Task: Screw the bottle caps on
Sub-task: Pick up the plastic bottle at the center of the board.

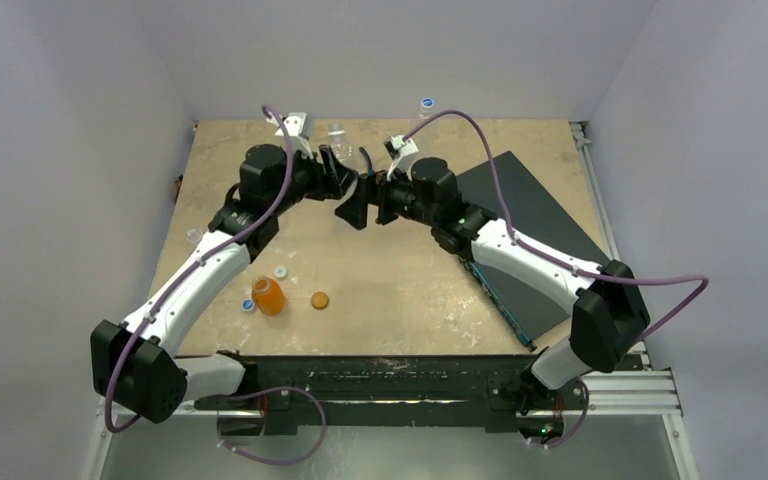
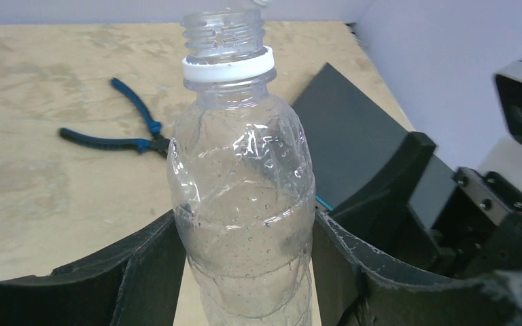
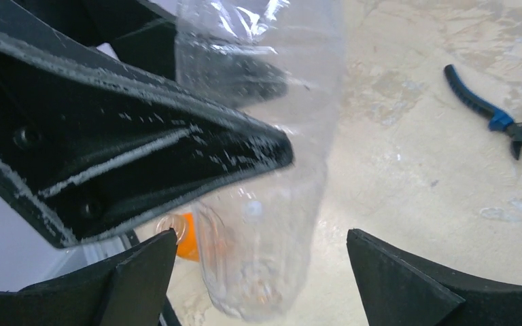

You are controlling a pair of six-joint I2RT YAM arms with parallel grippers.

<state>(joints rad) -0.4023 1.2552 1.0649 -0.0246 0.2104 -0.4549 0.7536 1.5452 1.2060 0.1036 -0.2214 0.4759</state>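
My left gripper is shut on a clear bottle, both fingers pressed against its body. The bottle's threaded neck is bare above a white ring. My right gripper stands open, its fingers apart on either side of the same bottle's lower end, touching nothing. In the top view both grippers meet over the middle of the table's back half. A squat orange bottle stands at the front left, with an orange-brown cap, a blue cap and a whitish cap around it.
Blue-handled pliers lie on the table beyond the held bottle. A black mat covers the right side. Another clear bottle with a blue cap stands at the back edge.
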